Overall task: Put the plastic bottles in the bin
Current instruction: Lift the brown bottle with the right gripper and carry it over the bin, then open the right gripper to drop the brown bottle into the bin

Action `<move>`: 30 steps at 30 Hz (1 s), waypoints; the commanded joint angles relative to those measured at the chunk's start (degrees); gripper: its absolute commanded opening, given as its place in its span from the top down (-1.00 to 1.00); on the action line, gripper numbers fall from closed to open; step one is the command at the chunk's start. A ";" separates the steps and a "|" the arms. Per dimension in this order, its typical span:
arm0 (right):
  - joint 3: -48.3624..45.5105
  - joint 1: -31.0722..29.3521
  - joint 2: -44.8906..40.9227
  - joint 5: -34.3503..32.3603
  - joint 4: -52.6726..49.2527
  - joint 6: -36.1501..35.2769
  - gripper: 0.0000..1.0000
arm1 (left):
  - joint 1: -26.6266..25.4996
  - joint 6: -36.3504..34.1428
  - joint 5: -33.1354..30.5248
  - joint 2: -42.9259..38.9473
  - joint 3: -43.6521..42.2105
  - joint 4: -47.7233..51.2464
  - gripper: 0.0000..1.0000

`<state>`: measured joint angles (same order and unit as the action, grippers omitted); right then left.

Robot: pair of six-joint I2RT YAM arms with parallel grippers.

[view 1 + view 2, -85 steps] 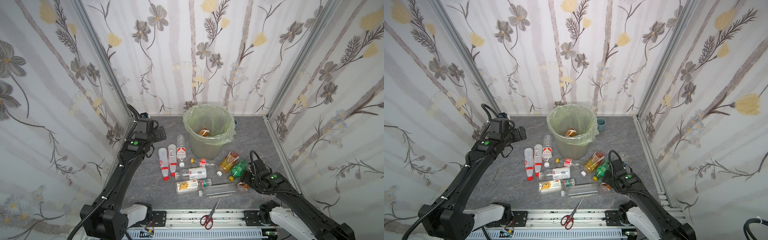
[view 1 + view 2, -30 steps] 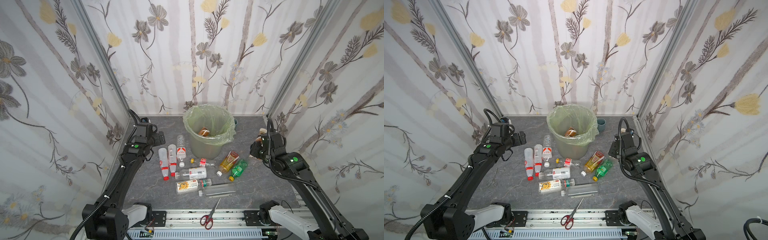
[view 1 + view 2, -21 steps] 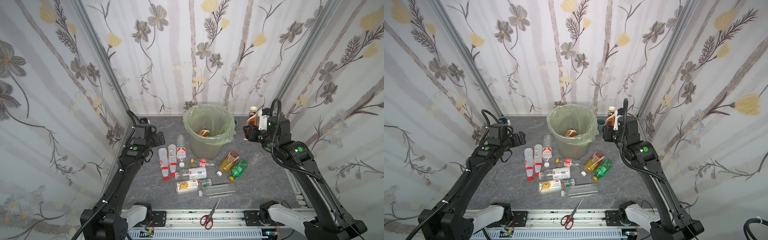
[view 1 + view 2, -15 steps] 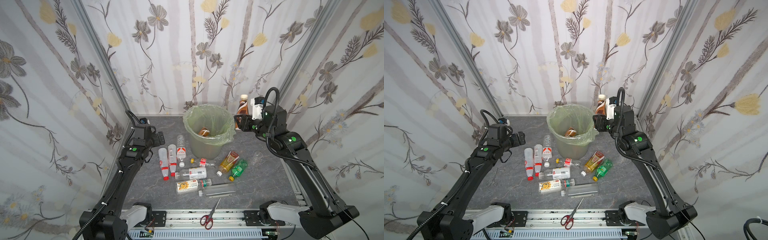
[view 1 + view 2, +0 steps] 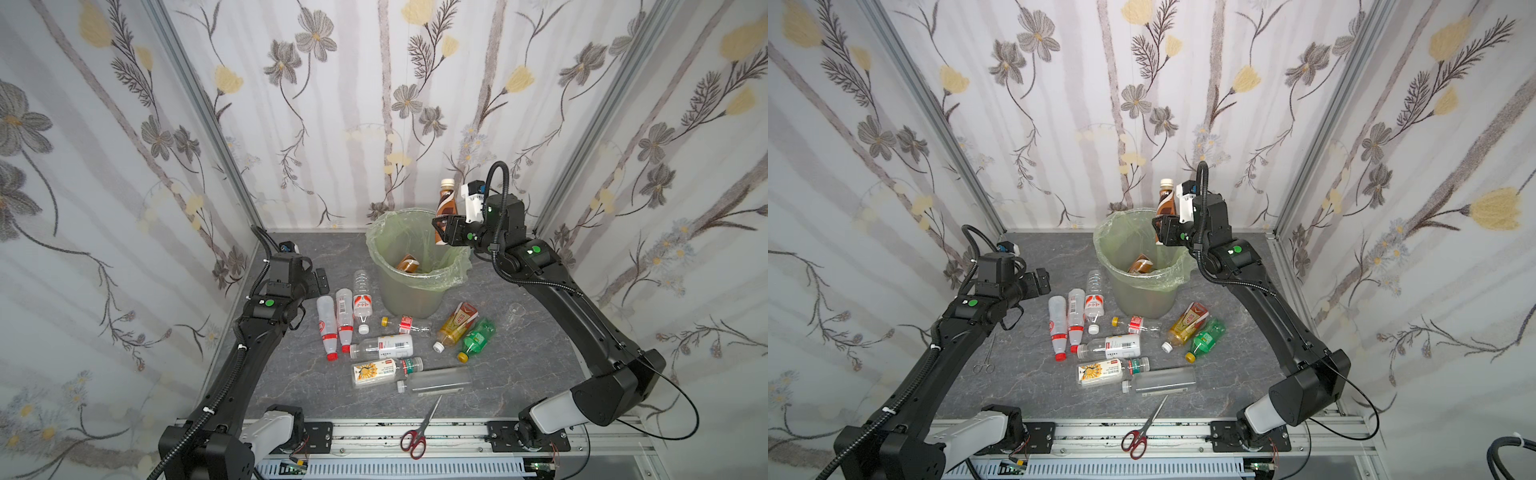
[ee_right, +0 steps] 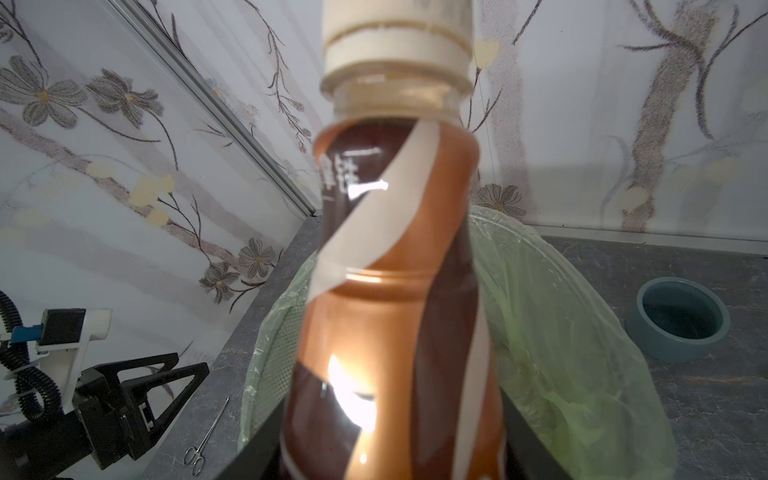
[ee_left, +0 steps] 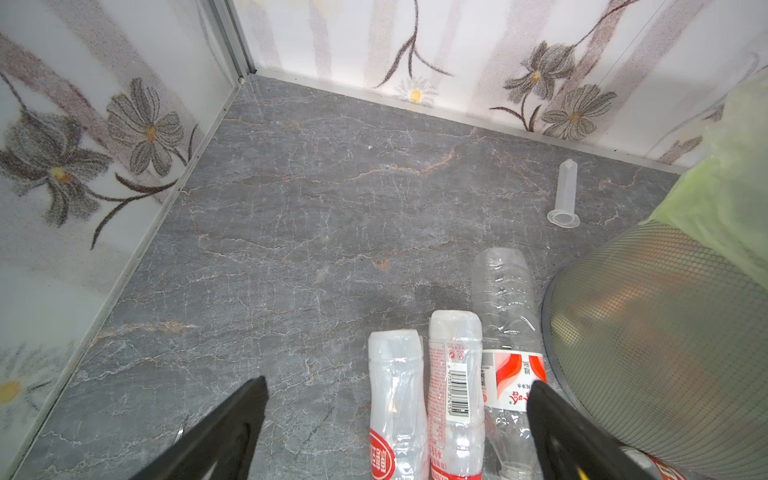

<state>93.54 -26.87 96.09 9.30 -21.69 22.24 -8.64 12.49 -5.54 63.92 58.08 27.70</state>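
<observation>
Right arm stretched high, right gripper [image 5: 444, 228] clamping an upright brown bottle [image 5: 446, 203] above the bin [image 5: 409, 295]; left gripper [image 7: 397, 382] spread wide.

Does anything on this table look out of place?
Yes: red-handled scissors lie at the front edge, handles over the metal rail, blades on the table. Among the scattered bottles, they are the odd thing out.
</observation>
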 commanded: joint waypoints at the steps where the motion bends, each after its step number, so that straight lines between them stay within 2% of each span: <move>1: 0.93 -0.85 1.96 0.28 3.39 0.88 -0.09 | 0.03 1.30 -0.56 -0.80 -0.51 -0.64 -1.00; 13: 5.49 -2.67 11.12 -0.68 -3.47 0.83 -0.14 | 0.03 1.40 -0.33 -1.52 -1.62 -0.64 -1.00; 30: 5.93 -2.71 13.81 -0.52 -7.09 0.00 -0.36 | 0.03 1.04 -0.30 -1.25 -2.78 -0.64 -1.00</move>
<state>98.89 -29.56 109.56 8.62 -28.69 22.85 -8.64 13.54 -5.54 62.87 55.61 27.68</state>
